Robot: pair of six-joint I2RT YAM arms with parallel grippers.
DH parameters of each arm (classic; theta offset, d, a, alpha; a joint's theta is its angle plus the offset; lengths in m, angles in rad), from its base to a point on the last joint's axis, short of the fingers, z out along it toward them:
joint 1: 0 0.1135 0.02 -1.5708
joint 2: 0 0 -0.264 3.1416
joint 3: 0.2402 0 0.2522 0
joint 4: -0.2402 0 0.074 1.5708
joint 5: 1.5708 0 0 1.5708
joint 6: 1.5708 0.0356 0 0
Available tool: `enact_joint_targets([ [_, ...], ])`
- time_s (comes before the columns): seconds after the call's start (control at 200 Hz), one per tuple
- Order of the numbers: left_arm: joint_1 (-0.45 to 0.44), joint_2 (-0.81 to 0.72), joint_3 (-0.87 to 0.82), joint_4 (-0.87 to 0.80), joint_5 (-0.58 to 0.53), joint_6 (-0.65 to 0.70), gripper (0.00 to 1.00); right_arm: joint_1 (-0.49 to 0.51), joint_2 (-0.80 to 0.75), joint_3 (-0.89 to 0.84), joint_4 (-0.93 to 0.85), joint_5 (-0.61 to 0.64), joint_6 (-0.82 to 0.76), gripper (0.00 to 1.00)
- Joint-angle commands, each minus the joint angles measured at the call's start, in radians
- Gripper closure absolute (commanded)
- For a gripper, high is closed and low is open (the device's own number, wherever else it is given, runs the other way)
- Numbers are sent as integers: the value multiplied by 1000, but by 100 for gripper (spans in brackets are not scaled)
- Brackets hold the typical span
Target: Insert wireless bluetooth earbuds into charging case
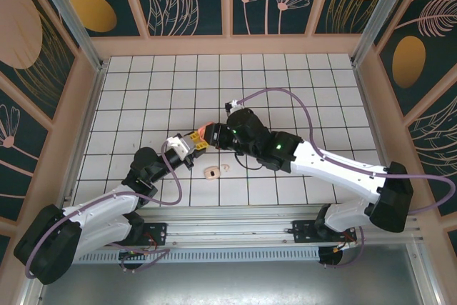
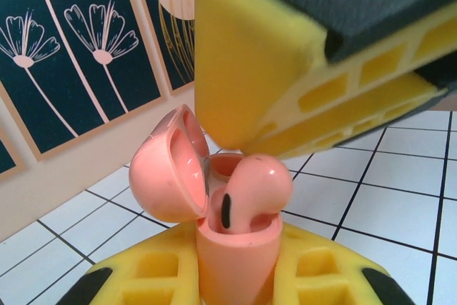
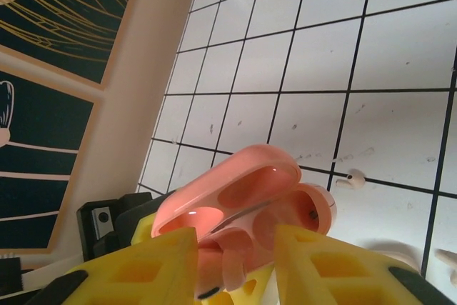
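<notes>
While its lid (image 2: 168, 176) gapes, the case (image 2: 235, 258) holds an earbud (image 2: 251, 189).

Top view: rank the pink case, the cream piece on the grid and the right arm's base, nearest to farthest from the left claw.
1. The pink case, gripped in the left claw.
2. The cream piece, on the grid to its near right.
3. The right arm's base, far right at the near edge.

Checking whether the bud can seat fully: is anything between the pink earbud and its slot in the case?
Nothing visible. The lid is swung open aside, the earbud sits partway in the charging case, and the right gripper hovers just above it.
</notes>
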Motion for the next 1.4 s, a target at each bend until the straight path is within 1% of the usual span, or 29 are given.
enact_joint_targets([
  [0.0,2,-12,30,46,17,-16,99,-5,-69,-8,34,27,-32,66],
  [0.095,2,-10,30,49,19,-21,99,-6,-97,-32,64,4,-50,66],
  [0.3,1,-11,30,46,22,-25,99,-11,-128,-83,92,-75,-61,71],
  [0.415,1,-9,30,49,26,-28,99,-13,-105,-82,105,-94,-71,74],
  [0.43,2,-9,30,50,26,-28,99,-12,-101,-78,106,-119,-73,75],
  [0.505,2,-9,29,48,28,-31,99,-14,-73,-58,104,-141,-90,76],
  [0.616,2,-14,29,46,29,-31,99,-19,-43,-33,102,-156,-107,78],
  [0.961,2,-21,30,39,41,-31,99,-46,-6,-41,137,-197,-115,82],
  [1.146,1,-22,29,38,51,-34,99,-71,-6,-54,113,-197,-112,81],
  [1.291,2,-17,29,32,42,-33,99,-74,-49,-63,114,-205,-138,73],
  [1.396,1,-9,26,29,41,-31,99,-78,-100,-74,120,-207,-158,71],
])
